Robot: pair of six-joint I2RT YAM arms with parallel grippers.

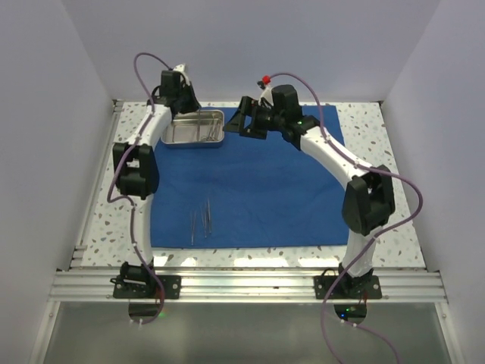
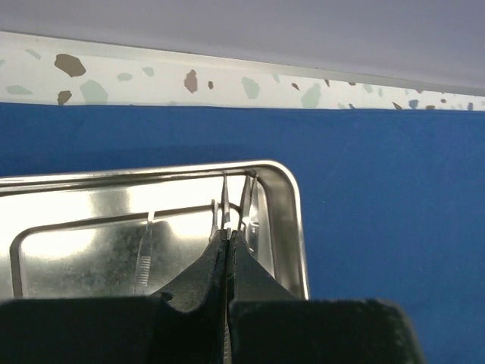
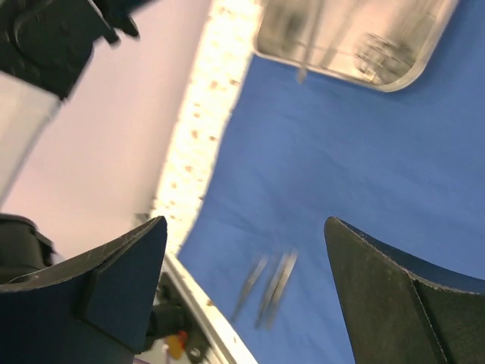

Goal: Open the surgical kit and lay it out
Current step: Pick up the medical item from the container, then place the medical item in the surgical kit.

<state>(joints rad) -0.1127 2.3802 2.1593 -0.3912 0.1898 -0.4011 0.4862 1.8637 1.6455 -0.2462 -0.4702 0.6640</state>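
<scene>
Unloading looks to be the step: left gripper (image 2: 227,236), fingers pinching a thin tool (image 2: 225,199), stands over the tray (image 1: 220,130) at the far-left corner of the flat cloth (image 1: 265,193), next needing a handover to the right gripper; right gripper (image 3: 246,221) hangs spread, empty.

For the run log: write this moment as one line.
cloth spread flat | tray on its far-left corner | left gripper shut on instrument lifted above tray | right gripper open above cloth | tools laid near front edge
</scene>
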